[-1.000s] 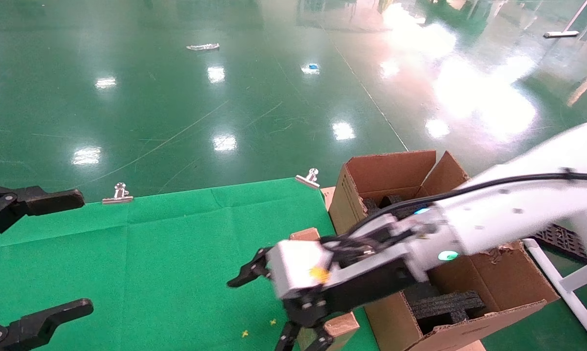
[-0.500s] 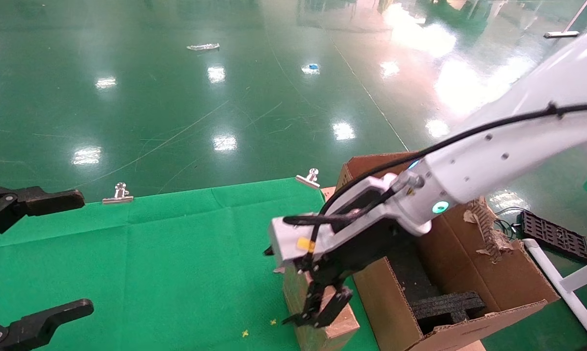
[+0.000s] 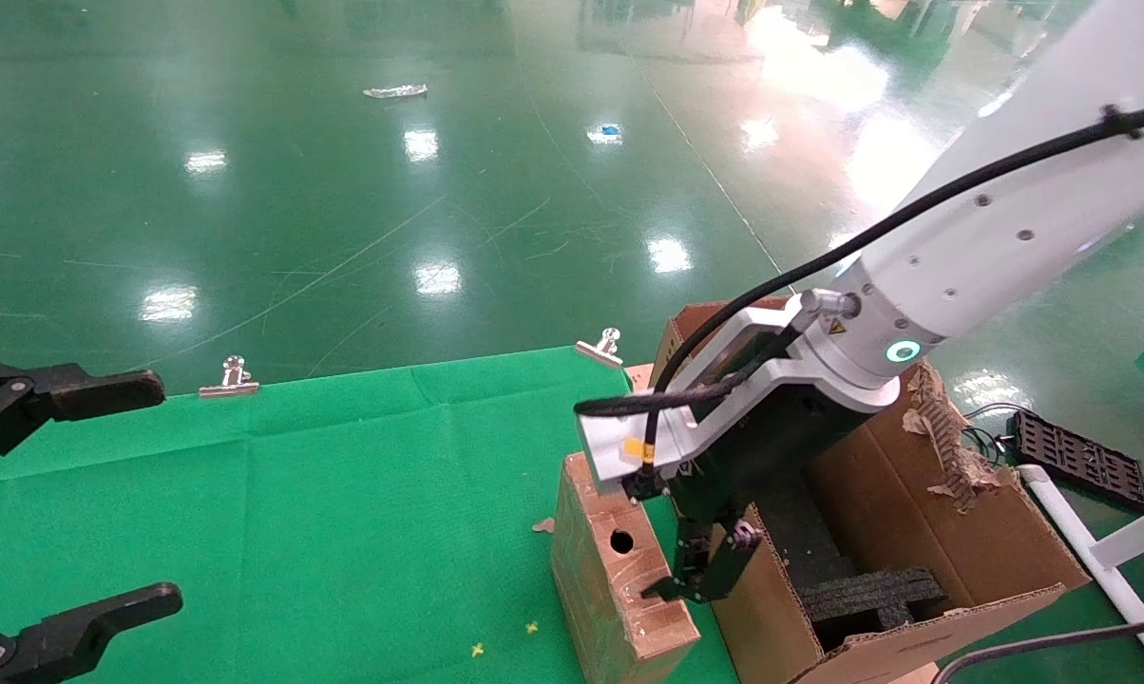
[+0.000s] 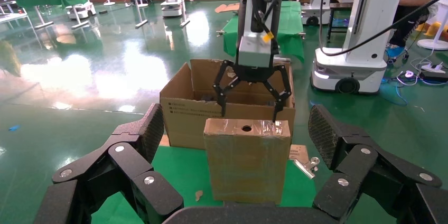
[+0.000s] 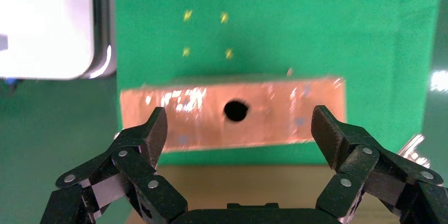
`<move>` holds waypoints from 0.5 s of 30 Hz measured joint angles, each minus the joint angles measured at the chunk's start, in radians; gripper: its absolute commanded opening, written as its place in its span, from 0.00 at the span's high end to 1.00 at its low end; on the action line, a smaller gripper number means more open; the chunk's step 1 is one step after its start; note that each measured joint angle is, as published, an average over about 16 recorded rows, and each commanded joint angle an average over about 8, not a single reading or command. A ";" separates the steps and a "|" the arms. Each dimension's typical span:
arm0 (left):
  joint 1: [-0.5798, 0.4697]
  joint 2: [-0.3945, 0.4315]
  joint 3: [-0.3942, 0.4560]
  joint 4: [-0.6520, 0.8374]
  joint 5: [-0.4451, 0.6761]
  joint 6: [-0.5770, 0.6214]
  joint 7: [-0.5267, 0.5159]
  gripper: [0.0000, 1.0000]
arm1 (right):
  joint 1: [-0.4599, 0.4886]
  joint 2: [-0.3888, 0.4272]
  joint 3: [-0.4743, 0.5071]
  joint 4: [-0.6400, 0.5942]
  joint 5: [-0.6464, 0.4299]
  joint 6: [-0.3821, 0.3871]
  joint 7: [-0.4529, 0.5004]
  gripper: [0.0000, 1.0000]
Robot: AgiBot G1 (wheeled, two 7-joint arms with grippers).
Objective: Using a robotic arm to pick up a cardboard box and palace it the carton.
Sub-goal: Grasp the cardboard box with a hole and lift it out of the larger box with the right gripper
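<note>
The cardboard box (image 3: 602, 584) stands on edge on the green cloth, its narrow top edge with the round hole facing up. It also shows in the left wrist view (image 4: 247, 166) and the right wrist view (image 5: 232, 113). The white robotic arm (image 3: 990, 237) reaches down from the right. Its right gripper (image 3: 672, 546) points down, open and empty, just above the box's top edge on the carton side; its fingers (image 4: 274, 109) hang over the two ends of that edge. The carton (image 3: 924, 541) with black foam inside stands right beside the box. My left gripper (image 3: 144, 494) is open and parked at the far left.
Two metal binder clips (image 3: 233, 378) (image 3: 602, 348) pin the green cloth (image 3: 296, 494) at the table's far edge. A black tray (image 3: 1085, 465) and a white frame lie on the floor right of the carton. Another robot base (image 4: 351, 71) stands beyond the carton.
The right arm has swung toward the carton, and its gripper has turned from slanting in front of the box to pointing down over it. The box's top edge now shows.
</note>
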 measured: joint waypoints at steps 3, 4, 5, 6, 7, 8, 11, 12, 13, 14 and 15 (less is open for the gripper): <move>0.000 0.000 0.000 0.000 0.000 0.000 0.000 0.00 | 0.042 -0.021 -0.074 0.000 0.004 0.003 0.020 0.00; 0.000 0.000 0.000 0.000 0.000 0.000 0.000 0.00 | 0.055 -0.028 -0.097 0.000 0.005 0.004 0.027 0.00; 0.000 0.000 0.000 0.000 0.000 0.000 0.000 0.00 | 0.067 -0.036 -0.119 0.000 0.006 0.005 0.035 0.00; 0.000 0.000 0.000 0.000 0.000 0.000 0.000 0.00 | 0.078 -0.043 -0.140 0.000 0.008 0.007 0.042 0.00; 0.000 0.000 0.000 0.000 0.000 0.000 0.000 0.00 | 0.089 -0.050 -0.160 0.000 0.010 0.008 0.050 0.00; 0.000 0.000 0.000 0.000 0.000 0.000 0.000 0.00 | 0.100 -0.058 -0.179 0.000 0.012 0.010 0.058 0.00; 0.000 0.000 0.001 0.000 0.000 0.000 0.000 0.00 | 0.127 -0.078 -0.230 0.000 0.019 0.014 0.081 0.00; 0.000 0.000 0.001 0.000 0.000 0.000 0.000 0.00 | 0.135 -0.085 -0.245 0.000 0.022 0.016 0.088 0.00; 0.000 0.000 0.001 0.000 0.000 0.000 0.000 0.00 | 0.142 -0.091 -0.259 -0.001 0.024 0.017 0.096 0.00; 0.000 0.000 0.001 0.000 0.000 0.000 0.000 0.00 | 0.149 -0.098 -0.273 -0.001 0.027 0.019 0.103 0.00; 0.000 0.000 0.001 0.000 0.000 0.000 0.000 0.00 | 0.155 -0.104 -0.286 -0.001 0.029 0.021 0.110 0.00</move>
